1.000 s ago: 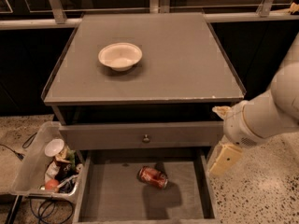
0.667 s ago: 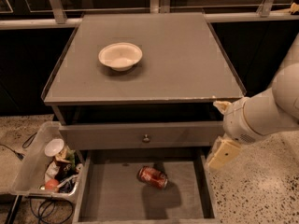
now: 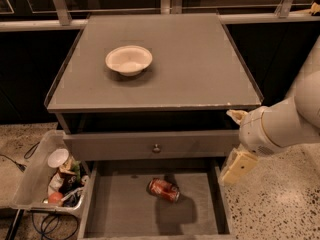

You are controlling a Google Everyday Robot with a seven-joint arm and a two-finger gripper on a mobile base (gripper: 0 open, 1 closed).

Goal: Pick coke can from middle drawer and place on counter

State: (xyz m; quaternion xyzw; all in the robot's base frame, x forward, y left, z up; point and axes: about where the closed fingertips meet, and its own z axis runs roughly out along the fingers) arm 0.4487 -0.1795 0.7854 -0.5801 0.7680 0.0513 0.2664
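The coke can (image 3: 163, 190) lies on its side on the bare floor of the open middle drawer (image 3: 120, 211), slightly right of the drawer's middle. My gripper (image 3: 238, 165) hangs at the end of the white arm, just outside the drawer's right wall, above and to the right of the can and apart from it. The counter (image 3: 190, 69) stretches above as a flat grey top with a chipped front edge.
A white bowl (image 3: 128, 59) sits on the left part of the counter. A drawer front with a round knob (image 3: 156, 147) is above the open drawer. A clear bin (image 3: 37, 179) of clutter stands on the speckled floor at left.
The arm and gripper have shifted slightly left, toward the drawer's right wall. The can has not moved.
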